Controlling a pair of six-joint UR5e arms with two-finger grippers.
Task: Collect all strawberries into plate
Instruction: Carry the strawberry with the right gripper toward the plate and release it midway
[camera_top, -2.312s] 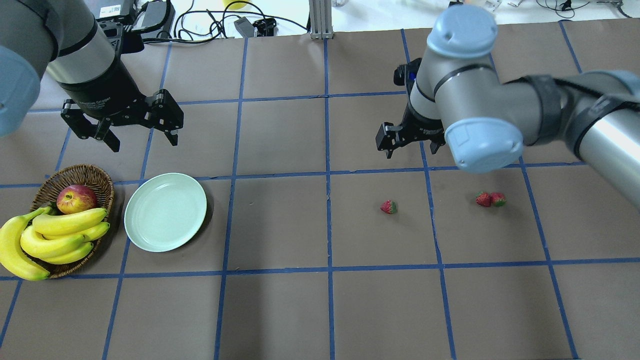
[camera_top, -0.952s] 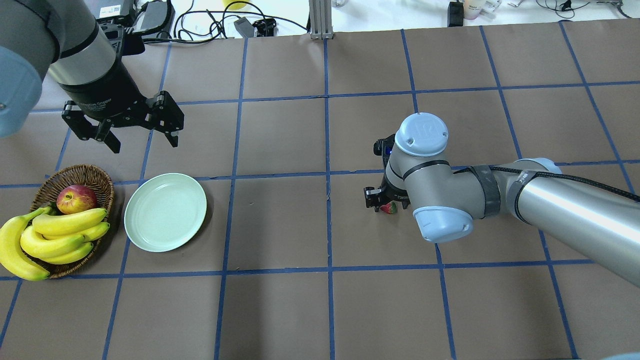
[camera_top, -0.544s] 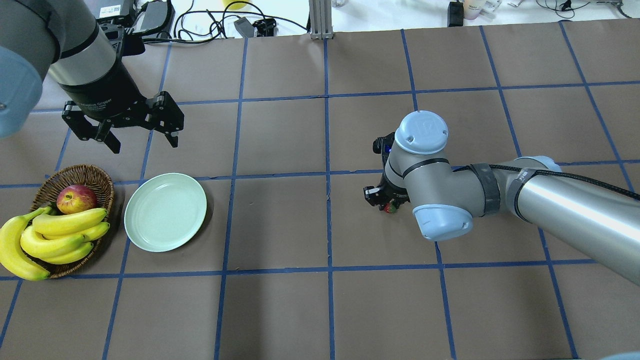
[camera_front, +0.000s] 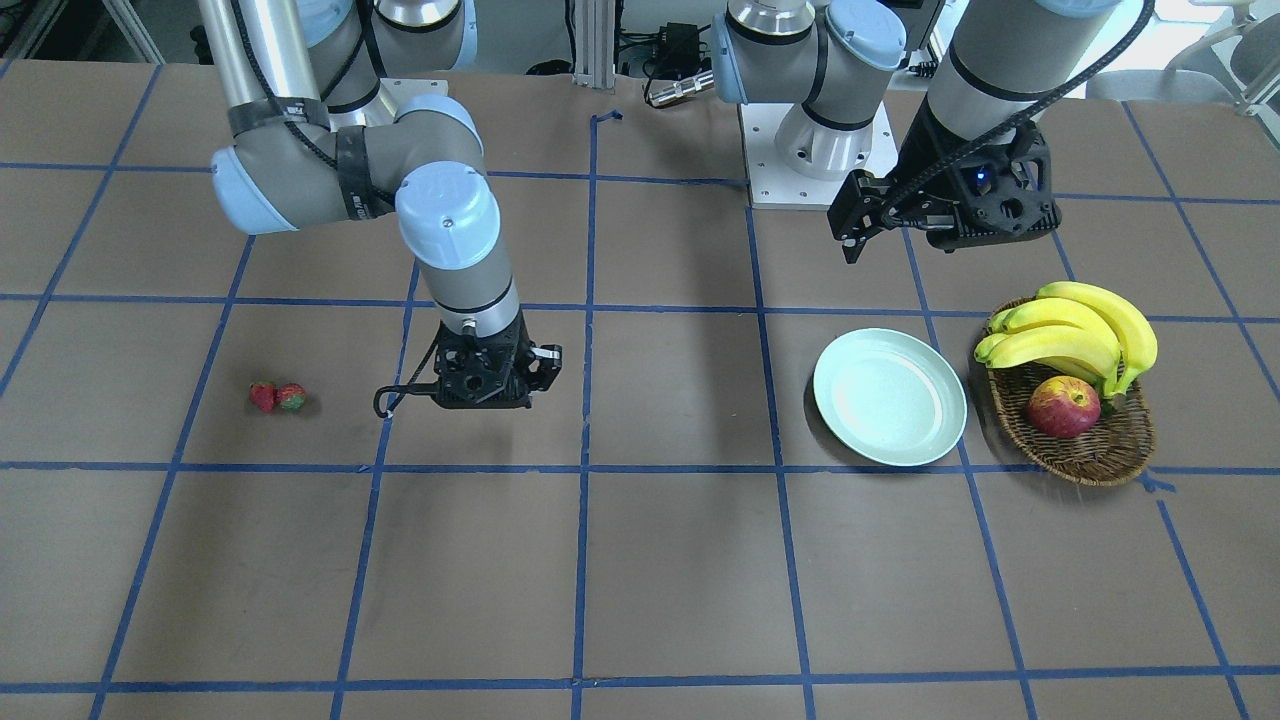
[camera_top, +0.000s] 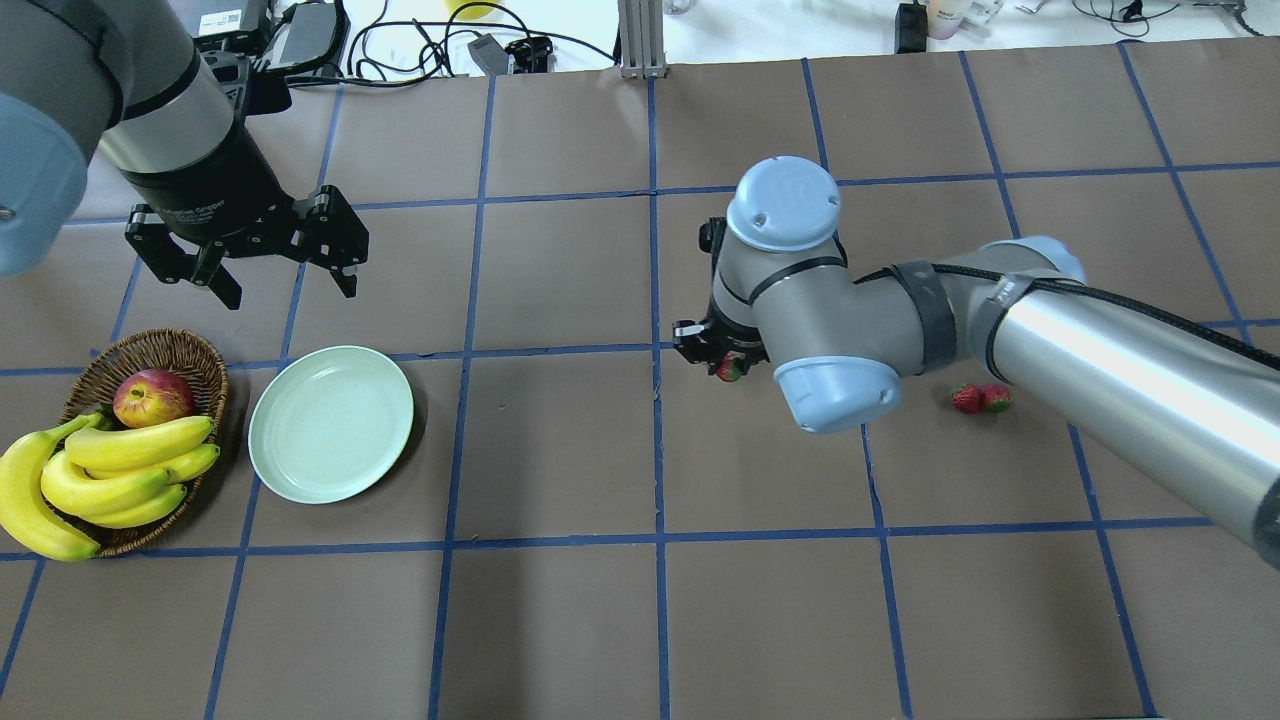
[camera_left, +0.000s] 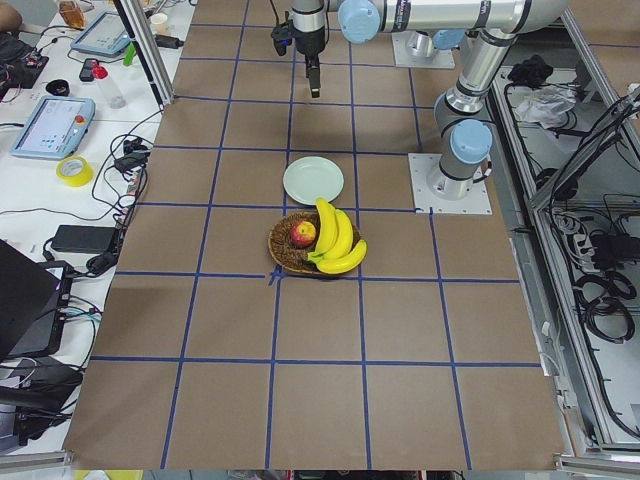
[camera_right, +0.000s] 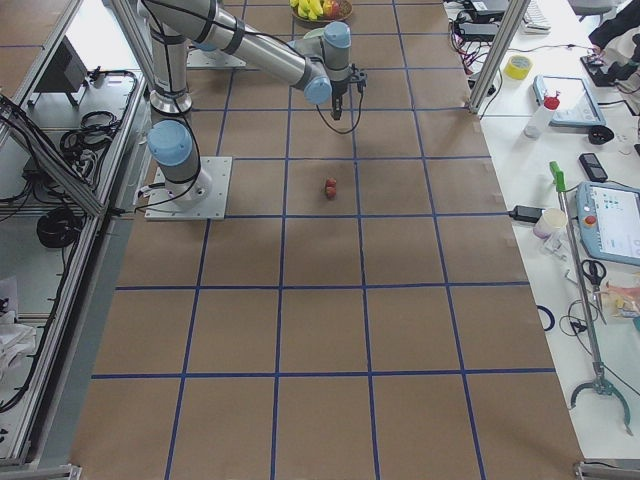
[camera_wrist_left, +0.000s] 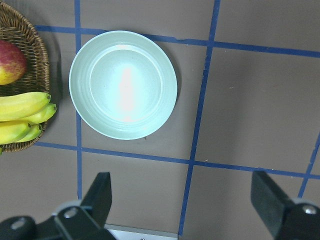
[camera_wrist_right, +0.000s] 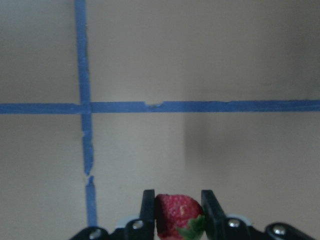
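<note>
The table (camera_top: 560, 450) is covered in brown paper and marked into large squares by blue tape (camera_top: 655, 250). In the overhead view a wicker basket (camera_top: 203, 360) sits at the middle of the left edge. The pale green plate (camera_top: 330, 423) lies flat just to its right, close but not touching, beside a crossing of tape lines. Right of centre, two strawberries (camera_top: 981, 398) lie on the paper side by side, touching each other. They are inside one square and well apart from the plate.
</note>
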